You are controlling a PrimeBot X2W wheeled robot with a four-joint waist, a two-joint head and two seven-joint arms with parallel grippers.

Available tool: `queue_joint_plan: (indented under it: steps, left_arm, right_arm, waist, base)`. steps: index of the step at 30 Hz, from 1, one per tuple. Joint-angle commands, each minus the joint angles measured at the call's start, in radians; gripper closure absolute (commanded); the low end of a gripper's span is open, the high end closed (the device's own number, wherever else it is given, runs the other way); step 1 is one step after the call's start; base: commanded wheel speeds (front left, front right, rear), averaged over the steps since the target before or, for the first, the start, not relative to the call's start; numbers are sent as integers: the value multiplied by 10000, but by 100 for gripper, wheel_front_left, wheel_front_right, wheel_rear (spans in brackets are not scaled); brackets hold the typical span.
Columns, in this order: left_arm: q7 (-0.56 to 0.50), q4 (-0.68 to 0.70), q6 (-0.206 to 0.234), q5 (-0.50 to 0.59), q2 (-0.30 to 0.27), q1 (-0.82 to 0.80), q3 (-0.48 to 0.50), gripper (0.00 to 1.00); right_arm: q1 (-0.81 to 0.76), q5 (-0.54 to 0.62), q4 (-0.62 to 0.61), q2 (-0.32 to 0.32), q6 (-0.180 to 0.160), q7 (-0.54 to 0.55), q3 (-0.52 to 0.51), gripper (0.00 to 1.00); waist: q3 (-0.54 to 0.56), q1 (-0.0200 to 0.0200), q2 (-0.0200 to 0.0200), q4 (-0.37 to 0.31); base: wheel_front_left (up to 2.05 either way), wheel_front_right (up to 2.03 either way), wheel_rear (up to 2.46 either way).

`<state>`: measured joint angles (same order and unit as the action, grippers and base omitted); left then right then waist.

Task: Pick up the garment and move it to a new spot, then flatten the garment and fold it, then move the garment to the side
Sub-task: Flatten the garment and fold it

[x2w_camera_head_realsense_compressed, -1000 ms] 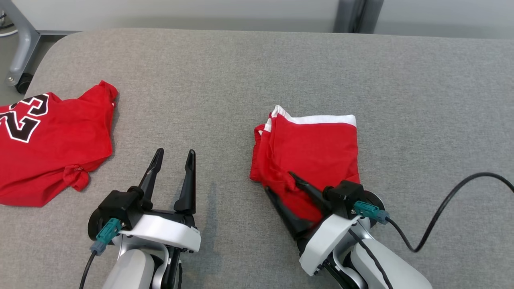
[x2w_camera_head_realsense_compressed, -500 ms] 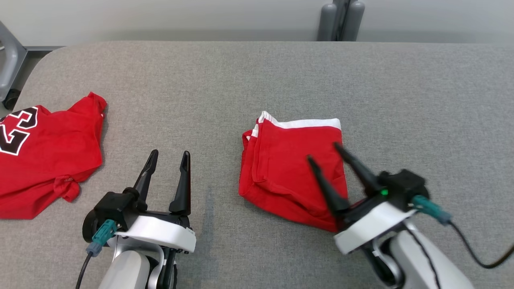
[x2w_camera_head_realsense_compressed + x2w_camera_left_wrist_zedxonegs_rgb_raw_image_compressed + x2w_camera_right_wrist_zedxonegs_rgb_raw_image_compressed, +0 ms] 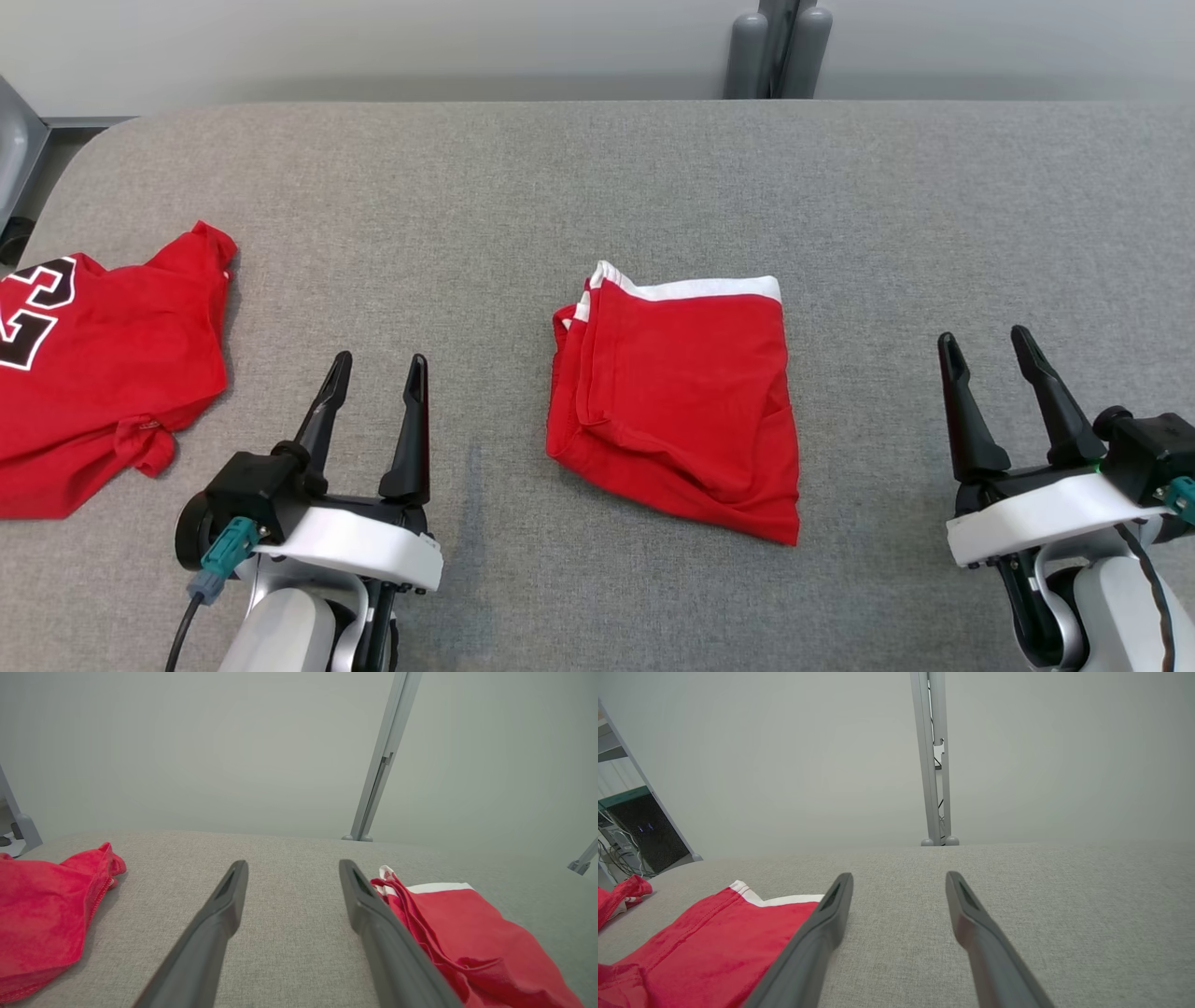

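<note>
Garment (image 3: 677, 401) lay folded into a compact red block near the middle of the table (image 3: 597, 168), its white band along the far edge, between the two grippers and touching neither. Left gripper (image 3: 381, 358) stood near the garment's left edge, jaws spread and empty. Right gripper (image 3: 982, 335) stood well apart on the other side, jaws likewise spread and empty. A second red shirt (image 3: 103, 364) lay loose at the table's left end, clear of the folded piece. Judged from this layout, the pick-up, flattening and folding were complete, though the fold was not square: layered edges showed at the left and the near right corner trailed to a point. As the garment sat centrally, the last step, moving it to the side, appeared outstanding and would require a fresh grip without disturbing the layers.
</note>
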<state>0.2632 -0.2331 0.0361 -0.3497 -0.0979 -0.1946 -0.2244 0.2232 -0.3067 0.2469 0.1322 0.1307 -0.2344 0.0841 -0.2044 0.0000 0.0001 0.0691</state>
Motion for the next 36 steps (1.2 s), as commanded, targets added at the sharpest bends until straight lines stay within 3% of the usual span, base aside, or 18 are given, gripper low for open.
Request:
queue_joint_plan:
  steps: [1, 13, 14, 15, 25, 36]
  left_arm:
    - [-3, 34, 35, 36, -79, -26, 26, 0]
    - [-14, 99, 115, 17, -130, -138, -80, 0]
    - [-14, 99, 108, 11, -133, -148, -92, 0]
    - [-15, 105, 109, 10, -137, -170, -105, 0]
    - [-9, 57, 84, -44, -25, -437, -247, 0]
    - [13, -41, -1, -159, 109, -474, -178, 0]
  right_arm:
    - [-86, 58, -65, -5, 1, 59, -60, 0]
    - [25, 233, -161, -220, 1, 217, -182, 0]
    - [68, 203, -117, -223, 1, 225, -165, 62]
    - [136, 135, -83, -235, 1, 253, -97, 100]
    - [1214, -342, 916, -195, 1, 486, 2891, 100]
    - [2564, -1377, 2847, -185, 1, 211, 5640, 100]
  waist:
    - [-20, 0, -1, -1]
    - [-127, 0, -1, 91]
    - [-143, 0, -1, 111]
    - [-170, 0, -1, 136]
    - [-482, 0, -1, 641]
    - [-616, 0, -1, 1107]
  base:
    - [0, 0, 0]
    - [0, 0, 0]
    - [0, 0, 0]
    - [0, 0, 0]
    - [0, 0, 0]
    - [0, 0, 0]
